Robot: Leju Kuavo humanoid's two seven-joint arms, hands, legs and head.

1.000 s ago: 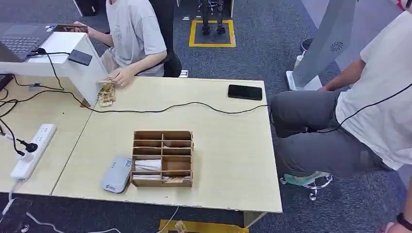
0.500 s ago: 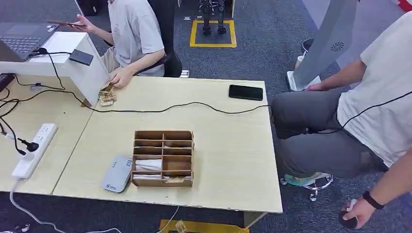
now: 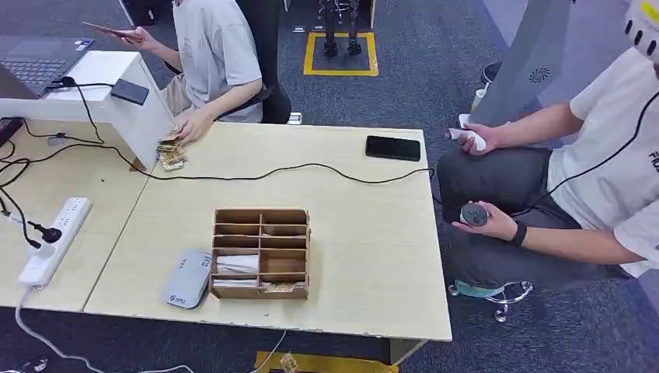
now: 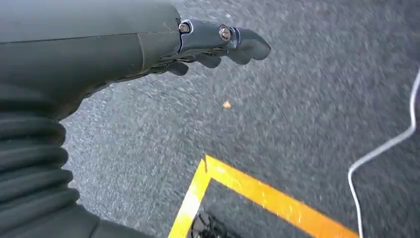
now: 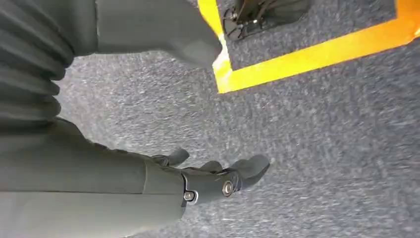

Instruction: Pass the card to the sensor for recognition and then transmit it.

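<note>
Both arms hang down over the grey carpet. Left hand (image 4: 208, 47) empty, fingers loosely extended and apart. Right hand (image 5: 208, 176) same: nothing held, fingers slightly spread. Cards (image 3: 237, 264) sit in the wooden organizer (image 3: 260, 252) on the table (image 3: 373, 256), with the grey sensor (image 3: 186, 278) touching its left side.

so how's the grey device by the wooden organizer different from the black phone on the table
The grey device is light grey and thick with rounded corners, lying right beside the wooden organizer at the near edge. The black phone is dark, thin and flat, alone near the far right corner. Both lie flat on the table.
</note>
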